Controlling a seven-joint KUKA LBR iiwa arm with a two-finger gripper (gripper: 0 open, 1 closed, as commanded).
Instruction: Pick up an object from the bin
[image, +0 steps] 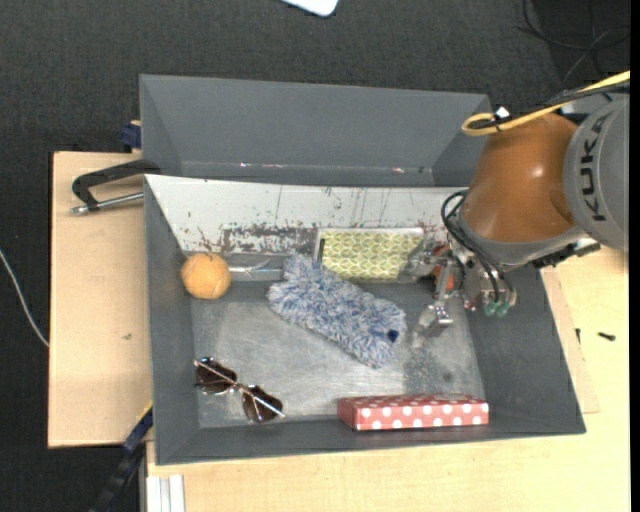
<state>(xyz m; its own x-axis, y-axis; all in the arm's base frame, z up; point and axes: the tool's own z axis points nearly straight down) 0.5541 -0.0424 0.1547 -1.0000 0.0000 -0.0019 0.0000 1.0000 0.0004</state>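
Gripper (437, 316): mine, hanging low in the right part of the bin, under the orange cover (520, 190) on my wrist, which comes in over the right wall.
Grip: I cannot tell whether it stands wide or narrow.
Below it: bare bin floor, just right of the duster head's right end.
Duster head (335, 315): the thing nearest me. It is blue and white, soft and shaggy. It lies slantwise across the middle of the floor, from far left to near right.
Green pad (368, 253): flat and rectangular with a pale lattice print. It lies along the foot of the far wall, touching the duster head's far edge, and its right end is near my gripper.
Red box (413, 411): long and narrow, with white dots. It lies along the near wall, right of centre.
Sunglasses (238, 388): thin frame and brown lenses, lying near left on the floor.
Orange ball (205, 275): round and matt, far left, close to the far wall.
Bin (165, 350): grey metal with sloping walls and a dull, scuffed floor. The far wall is pale with rusty brown streaks.
Carpet (300, 40): dark and speckled, around the bin on the far side.
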